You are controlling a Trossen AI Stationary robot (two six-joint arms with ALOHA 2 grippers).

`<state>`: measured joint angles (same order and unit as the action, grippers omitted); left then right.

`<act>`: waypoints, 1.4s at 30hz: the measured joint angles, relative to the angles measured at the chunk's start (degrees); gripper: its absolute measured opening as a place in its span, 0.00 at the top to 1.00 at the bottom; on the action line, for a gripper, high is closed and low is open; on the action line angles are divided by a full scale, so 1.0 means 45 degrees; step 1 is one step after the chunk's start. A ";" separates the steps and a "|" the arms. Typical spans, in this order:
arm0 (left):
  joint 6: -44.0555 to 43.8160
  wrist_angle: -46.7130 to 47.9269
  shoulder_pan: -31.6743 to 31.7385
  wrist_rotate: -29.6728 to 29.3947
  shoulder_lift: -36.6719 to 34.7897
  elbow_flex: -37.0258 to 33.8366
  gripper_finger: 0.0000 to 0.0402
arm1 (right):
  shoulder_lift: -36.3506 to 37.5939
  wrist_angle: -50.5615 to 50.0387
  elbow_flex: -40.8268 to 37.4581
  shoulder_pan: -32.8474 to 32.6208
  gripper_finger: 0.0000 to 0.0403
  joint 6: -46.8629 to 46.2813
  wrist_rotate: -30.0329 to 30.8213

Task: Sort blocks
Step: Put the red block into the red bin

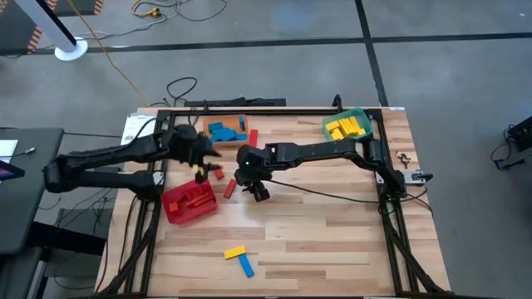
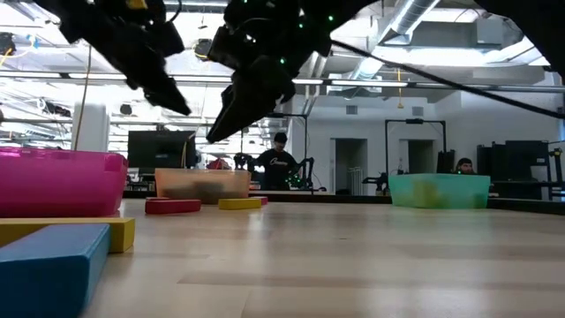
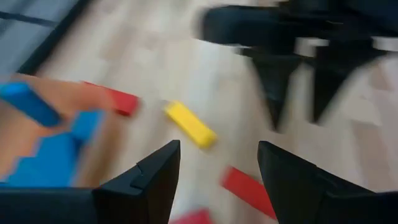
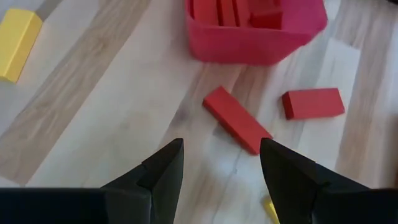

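The left gripper [image 1: 202,156] hangs over the middle of the table, near the orange bin [image 1: 223,130]. Its two fingers [image 3: 149,180] are spread apart and hold nothing. Just ahead of them on the wood lie a yellow block [image 3: 189,124] and a red block [image 3: 249,191]. This wrist picture is blurry, so the edges of things are hard to make out. The orange bin is cut off at the side there, with blue blocks [image 3: 46,152] inside it.

The right gripper [image 1: 252,184] hangs close by, just beside the red bin [image 1: 188,203]. Its fingers [image 4: 158,174] are also spread apart and empty. Two red blocks lie on the table between it and the bin: a slanted one [image 4: 236,119] and a second one [image 4: 313,103] beside it. The red bin holds more red blocks [image 4: 230,11], but only part of it shows in the right wrist view. A yellow block [image 4: 18,35] lies well apart, half cut off.

The green bin [image 1: 349,125] at the far right corner holds yellow blocks [image 1: 347,127]. A yellow block [image 1: 234,252] and a blue block [image 1: 246,265] touch near the front edge. From the low view, the arms hide much of the room, where two people show far off.
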<state>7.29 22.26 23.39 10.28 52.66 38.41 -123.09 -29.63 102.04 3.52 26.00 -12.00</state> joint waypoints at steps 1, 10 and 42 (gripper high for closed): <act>-0.0260 0.0338 -0.0426 -0.0006 -0.0113 0.0000 0.48 | -0.0005 0.0322 -0.0186 -0.0002 0.44 -0.0005 -0.0031; -0.2488 0.1525 -0.4708 -0.1555 -0.0191 0.0000 0.48 | -0.0005 -0.0478 -0.0729 0.0272 0.44 -0.0271 0.0681; -0.6079 -0.0049 -1.1936 -0.5188 0.3311 -0.0063 0.48 | -0.1253 0.1622 -0.0716 0.1024 0.44 0.0616 -0.0049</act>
<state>-20.07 22.04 -30.33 -13.06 67.56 38.13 -128.72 -22.33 98.82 8.13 28.77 -12.22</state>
